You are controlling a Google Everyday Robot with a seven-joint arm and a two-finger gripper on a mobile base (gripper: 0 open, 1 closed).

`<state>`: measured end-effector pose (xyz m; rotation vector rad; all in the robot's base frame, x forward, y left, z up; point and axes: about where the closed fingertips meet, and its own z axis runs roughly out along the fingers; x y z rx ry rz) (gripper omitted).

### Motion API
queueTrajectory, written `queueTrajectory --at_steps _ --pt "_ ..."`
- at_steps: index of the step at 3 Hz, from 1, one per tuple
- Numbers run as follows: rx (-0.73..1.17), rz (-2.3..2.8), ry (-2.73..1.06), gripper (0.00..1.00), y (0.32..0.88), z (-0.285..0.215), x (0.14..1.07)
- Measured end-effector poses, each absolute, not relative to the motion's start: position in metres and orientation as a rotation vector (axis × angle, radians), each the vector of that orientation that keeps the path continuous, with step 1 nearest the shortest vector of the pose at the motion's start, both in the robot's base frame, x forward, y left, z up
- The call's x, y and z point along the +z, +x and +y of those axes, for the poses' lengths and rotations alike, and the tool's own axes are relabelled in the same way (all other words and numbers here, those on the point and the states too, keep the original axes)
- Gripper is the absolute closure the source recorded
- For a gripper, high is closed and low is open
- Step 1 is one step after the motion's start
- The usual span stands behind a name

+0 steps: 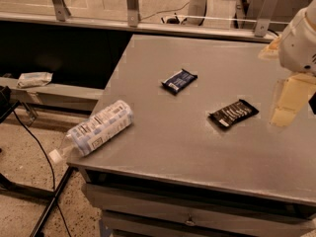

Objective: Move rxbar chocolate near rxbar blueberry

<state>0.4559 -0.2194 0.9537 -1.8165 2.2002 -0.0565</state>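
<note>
The rxbar chocolate [233, 114], a black bar with white lettering, lies flat on the grey metal table [163, 147], right of centre. The rxbar blueberry [179, 80], a dark blue bar with a white patch, lies flat further back and to the left, about a bar's length away from it. My gripper [289, 101], cream coloured under the white arm, hangs at the right edge of the view, just right of the black bar and above the table. It holds nothing that I can see.
A clear bottle with a white-blue label [96, 127] lies on its side at the table's front left corner, its cap past the edge. A railing with posts [132, 6] runs behind the table. Cables and a stand [44, 181] are on the floor at left.
</note>
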Motion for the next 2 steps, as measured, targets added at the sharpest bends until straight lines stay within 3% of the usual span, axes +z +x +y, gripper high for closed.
queueTrajectory --at_steps 2 --pt "-0.02 2.097 -2.044 0.0 0.502 -0.213 0.884"
